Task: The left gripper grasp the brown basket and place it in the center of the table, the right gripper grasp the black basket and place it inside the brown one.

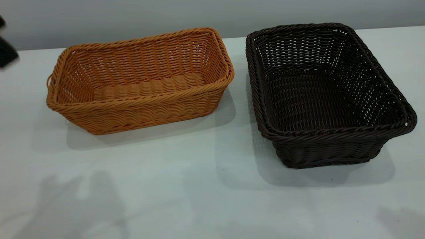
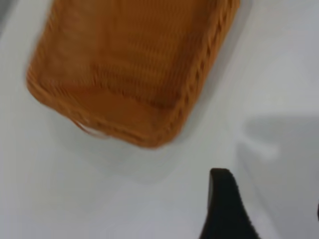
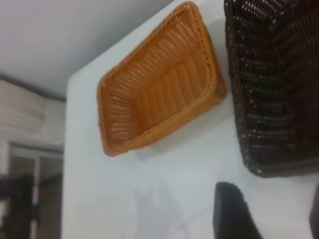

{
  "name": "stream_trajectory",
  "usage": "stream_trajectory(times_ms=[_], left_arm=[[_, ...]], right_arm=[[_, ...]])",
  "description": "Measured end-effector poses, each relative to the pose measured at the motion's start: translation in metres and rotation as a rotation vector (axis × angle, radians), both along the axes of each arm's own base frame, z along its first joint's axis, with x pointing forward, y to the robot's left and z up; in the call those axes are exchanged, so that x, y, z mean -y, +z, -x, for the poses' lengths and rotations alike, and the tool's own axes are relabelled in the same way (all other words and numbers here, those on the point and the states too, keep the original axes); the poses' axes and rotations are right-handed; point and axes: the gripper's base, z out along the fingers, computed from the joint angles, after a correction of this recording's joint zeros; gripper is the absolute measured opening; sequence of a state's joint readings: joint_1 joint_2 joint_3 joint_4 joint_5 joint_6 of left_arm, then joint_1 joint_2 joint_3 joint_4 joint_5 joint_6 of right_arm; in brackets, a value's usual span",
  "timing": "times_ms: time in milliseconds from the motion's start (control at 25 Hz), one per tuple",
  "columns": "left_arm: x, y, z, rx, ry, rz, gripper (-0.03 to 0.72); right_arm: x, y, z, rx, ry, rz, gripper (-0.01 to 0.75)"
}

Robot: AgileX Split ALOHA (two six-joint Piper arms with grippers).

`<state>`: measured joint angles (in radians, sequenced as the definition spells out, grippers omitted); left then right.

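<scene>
While both baskets sit upright on the table [image 1: 186, 186], neither is held by anything. Brown basket [image 1: 139, 83] is on the left half, long side facing the camera, slightly skewed. Black basket [image 1: 327, 93] is on the right half, just beside the brown one, a narrow strip of white tabletop between them, not touching. Both are empty.

Left gripper [image 2: 269, 209]: left wrist view shows one dark finger [image 2: 227, 209] above bare table, near a corner of the brown basket but apart from it. The second finger only clips the frame edge, so there's a wide gap between them; nothing gripped. In the exterior view, a blurred dark shape at the far left edge, behind the brown basket's left end, is part of that arm.

Right gripper [image 3: 269, 214]: jaws spread, nothing between them, hovering over bare table close to the black basket's wall, no contact.
</scene>
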<state>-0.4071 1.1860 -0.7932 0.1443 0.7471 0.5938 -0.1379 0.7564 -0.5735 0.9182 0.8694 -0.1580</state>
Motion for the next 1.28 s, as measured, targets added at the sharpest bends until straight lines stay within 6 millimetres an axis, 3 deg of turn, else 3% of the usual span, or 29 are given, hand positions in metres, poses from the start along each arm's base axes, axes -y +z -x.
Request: stream_trajectory(times_ms=[320,560,720,880,1040,1280], left_arm=[[0.016,-0.046,-0.030,-0.109,-0.005,-0.030,0.491],[0.024,-0.070,-0.042,-0.141,-0.022,-0.040,0.495],[0.026,-0.071,-0.046,-0.109,-0.029,-0.022,0.497],[0.028,-0.070,-0.047,-0.090,-0.032,-0.011,0.498],[0.029,-0.070,-0.049,-0.065,-0.035,0.004,0.498],[0.032,-0.070,-0.054,-0.017,-0.106,0.002,0.498]], right_arm=[[0.004,-0.002,-0.009,-0.051,-0.115,-0.078,0.336],[0.007,-0.033,-0.023,-0.209,-0.218,-0.189,0.336],[0.006,-0.069,-0.023,-0.384,-0.231,-0.222,0.361],[0.005,-0.096,-0.017,-0.490,-0.238,-0.220,0.439],[0.006,-0.098,-0.019,-0.490,-0.257,-0.222,0.510],[0.005,-0.095,-0.022,-0.479,-0.290,-0.283,0.528]])
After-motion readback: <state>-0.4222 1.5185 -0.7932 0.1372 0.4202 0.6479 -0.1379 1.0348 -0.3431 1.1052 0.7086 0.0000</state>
